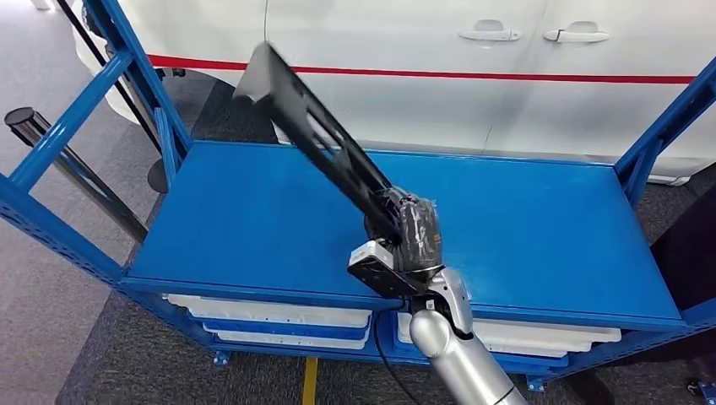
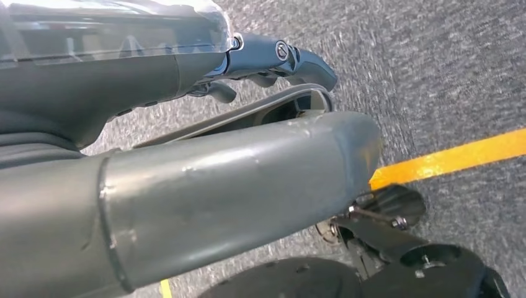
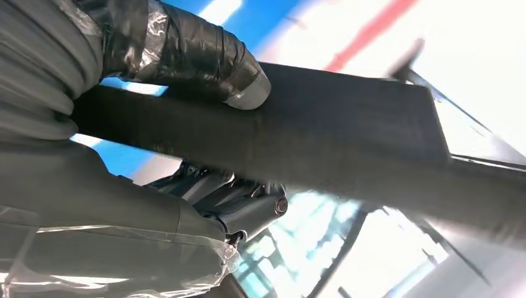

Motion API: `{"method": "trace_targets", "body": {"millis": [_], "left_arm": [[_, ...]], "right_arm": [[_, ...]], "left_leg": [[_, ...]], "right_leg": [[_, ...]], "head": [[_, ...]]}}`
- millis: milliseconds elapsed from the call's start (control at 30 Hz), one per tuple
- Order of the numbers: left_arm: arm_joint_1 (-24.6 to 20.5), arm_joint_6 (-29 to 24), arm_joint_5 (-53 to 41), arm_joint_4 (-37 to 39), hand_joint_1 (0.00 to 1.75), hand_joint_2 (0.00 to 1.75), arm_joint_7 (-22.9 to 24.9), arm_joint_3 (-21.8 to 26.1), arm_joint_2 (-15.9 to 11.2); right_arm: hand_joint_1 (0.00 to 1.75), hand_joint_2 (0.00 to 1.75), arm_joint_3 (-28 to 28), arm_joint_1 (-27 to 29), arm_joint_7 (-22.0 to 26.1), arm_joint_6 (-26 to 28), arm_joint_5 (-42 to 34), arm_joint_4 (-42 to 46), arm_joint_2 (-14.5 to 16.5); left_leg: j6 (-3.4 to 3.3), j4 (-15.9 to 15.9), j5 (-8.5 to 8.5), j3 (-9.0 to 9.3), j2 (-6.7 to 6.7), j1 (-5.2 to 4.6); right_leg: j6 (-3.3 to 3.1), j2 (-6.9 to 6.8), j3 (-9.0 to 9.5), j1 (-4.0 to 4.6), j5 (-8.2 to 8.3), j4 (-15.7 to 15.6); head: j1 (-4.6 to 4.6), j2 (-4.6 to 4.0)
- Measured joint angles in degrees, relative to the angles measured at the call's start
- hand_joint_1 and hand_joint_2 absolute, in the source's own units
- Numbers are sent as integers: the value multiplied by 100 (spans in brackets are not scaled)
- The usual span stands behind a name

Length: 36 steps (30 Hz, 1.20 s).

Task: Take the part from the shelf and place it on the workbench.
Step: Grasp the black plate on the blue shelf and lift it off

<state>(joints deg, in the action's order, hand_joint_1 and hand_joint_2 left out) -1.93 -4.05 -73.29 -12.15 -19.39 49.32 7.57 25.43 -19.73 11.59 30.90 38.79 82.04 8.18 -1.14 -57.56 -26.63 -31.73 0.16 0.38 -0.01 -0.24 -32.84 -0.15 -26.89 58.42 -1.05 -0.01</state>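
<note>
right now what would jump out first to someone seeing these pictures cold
First the long black part, held up at a slant over the blue shelf by the right hand, which grips its lower end; the right wrist view shows the thumb and fingers wrapped around it. Next the white car with a red stripe right behind the shelf. The left hand hangs over grey carpet crossed by a yellow line.

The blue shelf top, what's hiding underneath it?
Under the blue shelf top sit white trays on a lower level. Just their front edges show; the top covers whatever is inside them.
</note>
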Motion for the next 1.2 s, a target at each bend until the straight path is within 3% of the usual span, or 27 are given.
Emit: {"method": "trace_targets", "body": {"millis": [67, 133, 233, 267, 300, 333, 400, 433, 467, 600, 667, 733, 767, 800, 833, 900, 967, 1100, 1133, 1200], "left_arm": [[7, -14, 7, 0, 0, 0, -23, 59, 8], [15, -20, 7, 0, 0, 0, -37, 103, 12], [7, -27, 14, 0, 0, 0, -41, 145, 15], [6, -30, 19, 0, 0, 0, -41, 165, 15], [10, -36, 26, 0, 0, 0, -41, 190, 15], [14, -45, 39, 0, 0, 0, -42, 215, 15], [19, -68, 75, 0, 0, 0, -51, 267, 15], [16, -77, 95, 0, 0, 0, -59, 289, 16], [11, -80, 108, 0, 0, 0, -67, 311, 20], [0, -83, 126, 0, 0, 0, -79, 386, 46], [-6, -91, 150, -1, 0, 0, -94, 411, 57], [-16, -103, 187, -2, 0, 87, -119, 455, 62], [-19, -108, 206, -2, 0, 131, -130, 484, 64], [-18, -110, 216, -1, 0, 175, -136, 512, 67], [-18, -112, 224, -1, 0, 175, -141, 540, 72], [-17, -114, 230, 0, 0, 175, -142, 580, 86], [-20, -125, 240, -1, 0, 175, -140, 631, 102], [-17, -130, 252, -1, 0, 175, -137, 722, 120], [-17, -130, 252, -2, 0, 175, -137, 739, 121], [-19, -130, 252, -2, 0, 175, -136, 771, 122]], "right_arm": [[175, 175, 17, 144, 157, 56, -442, 602, -33], [175, 175, 43, 217, 196, 66, -628, 1067, -65], [175, 175, 81, 334, 342, 97, -919, 1528, -116], [175, 175, 89, 390, 427, 115, -1086, 1658, -144], [175, 175, 97, 444, 511, 131, -1266, 1794, -178], [175, 175, 103, 494, 590, 143, -1449, 1941, -218], [175, 175, 106, 578, 729, 152, -1802, 2266, -307], [175, 175, 105, 611, 781, 146, -1953, 2427, -354], [175, 175, 105, 641, 818, 137, -2071, 2576, -398], [175, 175, 104, 738, 876, 109, -2302, 2972, -539], [175, 175, 104, 791, 994, 30, -2586, 3109, -605], [175, 175, 98, 908, 1155, -101, -3019, 3224, -669], [175, 175, 90, 996, 1226, -178, -3253, 3272, -695], [175, 175, 77, 1093, 1278, -255, -3463, 3311, -713], [175, 175, 61, 1187, 1323, -340, -3678, 3349, -728], [175, 175, 14, 1366, 1375, -504, -4061, 3394, -739], [175, 175, -48, 1571, 1429, -648, -4385, 3407, -740], [175, 175, -171, 1990, 1565, -796, -4637, 3388, -722], [175, 175, -190, 2049, 1585, -814, -4647, 3384, -714], [175, 175, -215, 2134, 1620, -845, -4653, 3381, -695]], "left_leg": [[62, -5, -17, -14, -3, 5], [127, -228, -186, -105, -3, 17], [209, -1282, -691, -609, -3, 49], [226, -1561, -755, -757, -3, 57], [234, -1639, -707, -815, -2, 63], [233, -1470, -541, -751, -1, 68], [204, -704, -122, -400, -2, 72], [178, -352, 2, -237, -4, 62], [148, -148, 48, -145, -8, 48], [12, -20, 44, -99, -7, 34], [-72, 36, 73, -72, 4, 53], [-120, 40, 71, -72, 3, 39], [-127, 36, 66, -70, -1, 33], [-129, 31, 59, -67, -5, 28], [-127, 22, 50, -61, -9, 25], [-102, -10, 17, -49, -15, 24], [-52, -57, -22, -55, -25, 4], [67, -90, -75, -62, -32, -2], [102, -185, -154, -96, -30, 6], [162, -741, -489, -336, -27, 24]], "right_leg": [[-39, -4, -12, -24, 23, -24], [-99, -2, 4, -66, 47, -68], [-143, -1, 13, -70, 45, -79], [-145, -1, 16, -67, 37, -75], [-142, 1, 23, -66, 27, -71], [-132, 6, 36, -68, 13, -64], [-91, 16, 74, -68, -30, -45], [-65, 19, 80, -60, -51, -27], [-36, 19, 77, -53, -62, -15], [89, 22, 59, -59, -113, 20], [133, 26, -98, -66, -358, 386], [157, 27, -458, -68, -708, 1128], [165, 26, -625, -69, -801, 1445], [167, 26, -709, -70, -780, 1574], [163, 25, -686, -70, -651, 1480], [131, 23, -367, -68, -249, 761], [83, 21, -99, -44, -40, 177], [-40, 23, -53, -35, -14, 45], [-78, 20, -45, -47, -3, 26], [-129, 11, -35, -61, 6, 5]], "head": [[0, 0], [5, -1], [10, 1], [10, 0], [10, 0], [10, 0], [9, 1], [8, 1], [8, 1], [7, 0], [7, 0], [7, 0], [7, -1], [7, -1], [7, 0], [7, 1], [8, 0], [9, 0], [9, 0], [10, -1]]}}
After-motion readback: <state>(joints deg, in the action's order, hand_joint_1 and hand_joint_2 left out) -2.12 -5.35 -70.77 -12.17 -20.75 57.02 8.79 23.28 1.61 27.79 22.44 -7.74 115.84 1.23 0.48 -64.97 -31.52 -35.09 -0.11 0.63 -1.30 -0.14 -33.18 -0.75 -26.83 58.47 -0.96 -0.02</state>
